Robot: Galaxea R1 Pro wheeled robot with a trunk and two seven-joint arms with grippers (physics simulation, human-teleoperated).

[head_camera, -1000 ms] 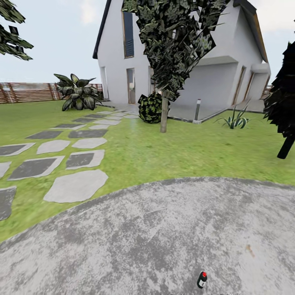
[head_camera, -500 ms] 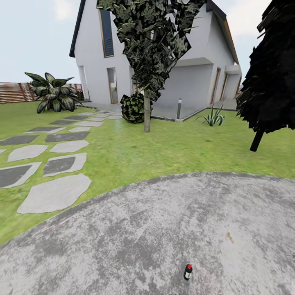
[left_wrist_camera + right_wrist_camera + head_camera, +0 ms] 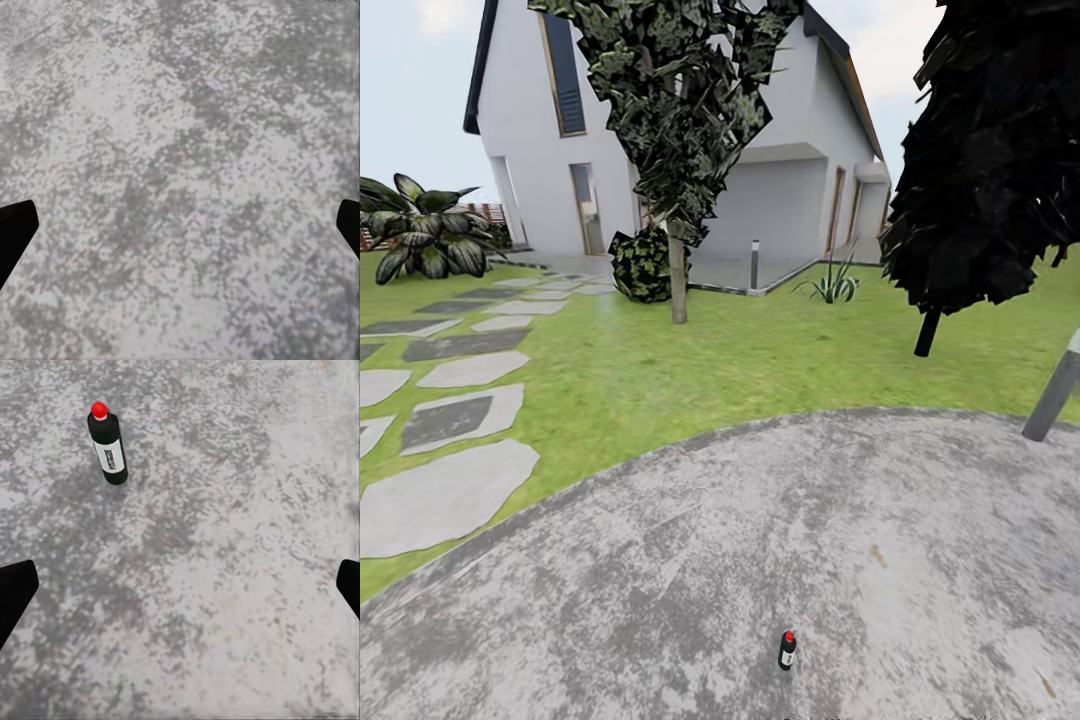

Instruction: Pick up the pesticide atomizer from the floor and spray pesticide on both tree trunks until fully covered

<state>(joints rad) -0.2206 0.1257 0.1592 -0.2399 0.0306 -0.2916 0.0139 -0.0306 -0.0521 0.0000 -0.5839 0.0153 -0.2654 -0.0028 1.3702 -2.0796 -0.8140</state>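
Upright on the mottled grey paved pad [image 3: 760, 540]: the pesticide atomizer [image 3: 787, 650], a small dark bottle with a red cap [image 3: 99, 409] and a white label [image 3: 109, 456]. Dark marks on that label, too small to read. Touched by nothing; bare paving on every side of the atomizer.

Well beyond the atomizer, the pad's curved edge against the lawn [image 3: 710, 370]. Beyond and to the left of the atomizer, pale and dark stepping slabs [image 3: 440, 495] set in the grass. Far beyond the atomizer, a slim-trunked tree [image 3: 678, 280] with a jagged, mottled green crown, a round shrub [image 3: 640, 265] just beside its trunk, and a white house [image 3: 780, 190] behind. Beyond and right of the atomizer, a dark, dense tree [image 3: 1000, 150] and, nearer, a tilted grey post [image 3: 1053, 390] at the pad's rim. Far left of the atomizer, a broad-leaved plant [image 3: 420, 240].

Seen from the right wrist, the right gripper [image 3: 180, 592] above the paving with its dark fingertips [image 3: 15, 589] spread wide, grasping nothing; atomizer near, off toward one fingertip's side, not between the two. Seen from the left wrist, the left gripper [image 3: 180, 232] likewise spread wide, fingertips [image 3: 13, 229] far apart, over bare grey paving.
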